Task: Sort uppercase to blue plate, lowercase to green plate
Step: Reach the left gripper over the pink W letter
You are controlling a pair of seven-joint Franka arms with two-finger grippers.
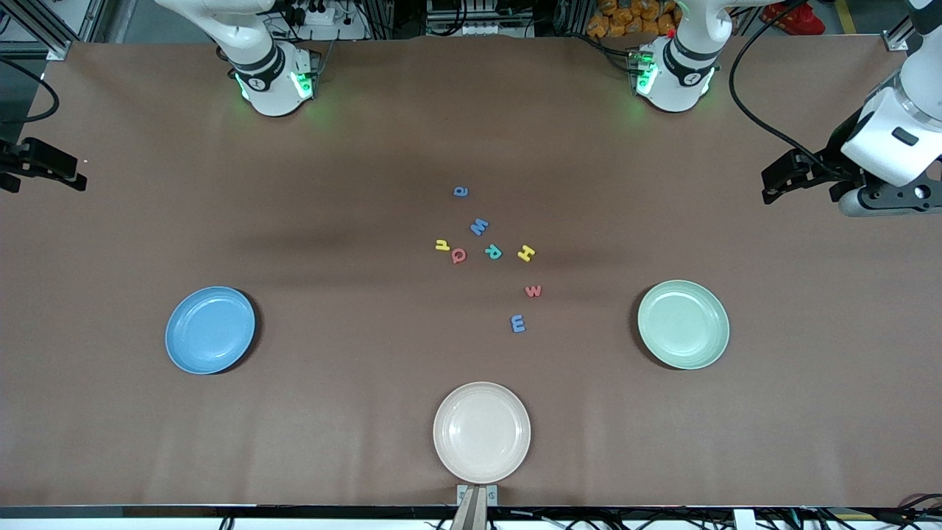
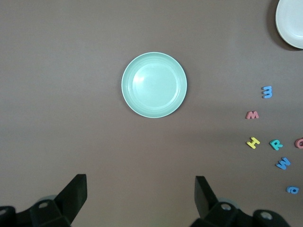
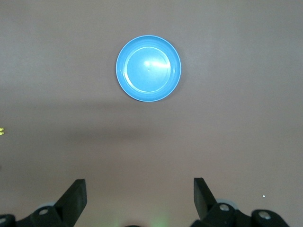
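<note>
Looking down from the front, I see the left gripper [image 1: 773,193] and right gripper [image 1: 73,180] waiting at the worktop [image 1: 110,442] ends. The uppercase [image 1: 494,252] and lowercase [image 1: 533,291] letters lie loose on the worktop, farther from the camera than the cream plate [image 1: 482,432], between the blue plate [image 1: 210,330] and green plate [image 1: 683,324]. My left wrist view shows wide, empty jaws over bare worktop near the green plate. My right wrist view shows the same near the blue plate.

High front camera; wrist cameras overlook plates.
</note>
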